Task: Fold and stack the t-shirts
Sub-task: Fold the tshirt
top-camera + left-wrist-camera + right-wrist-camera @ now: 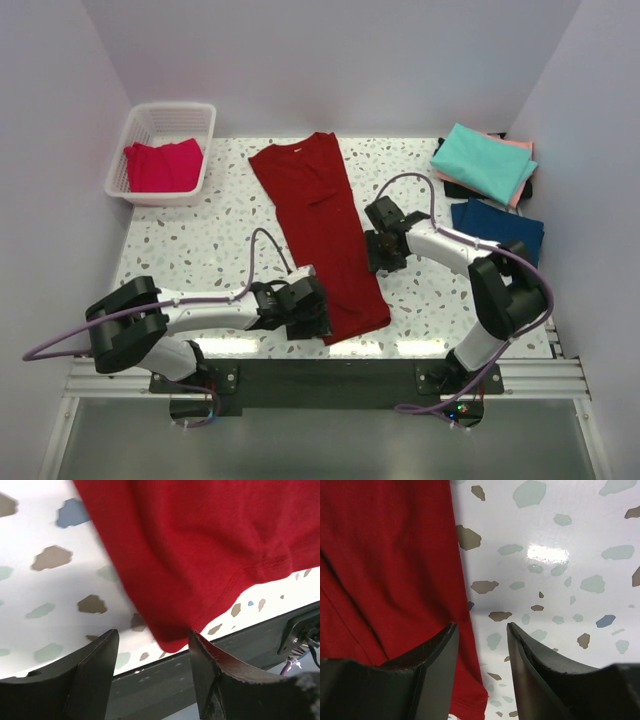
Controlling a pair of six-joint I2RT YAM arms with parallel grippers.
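Observation:
A large dark red t-shirt (pixel 320 235) lies folded into a long strip down the middle of the speckled table. My left gripper (pixel 318 318) sits at its near left corner, by the table's front edge. In the left wrist view the jaws of the left gripper (pixel 152 647) stand apart, with the shirt's corner (pixel 172 639) just between the tips. My right gripper (pixel 372 258) is at the strip's right edge. It is open (pixel 480 627), one finger (pixel 437 650) over the red cloth (pixel 385 570) and the other over bare table.
A white lattice basket (pixel 140 125) at the back left holds a pinkish-red t-shirt (pixel 163 165). At the back right a teal t-shirt (pixel 483 162) lies on a salmon pink one (pixel 521 150), with a navy one (pixel 497 225) beside them. The dark front rail (pixel 320 372) runs just below the left gripper.

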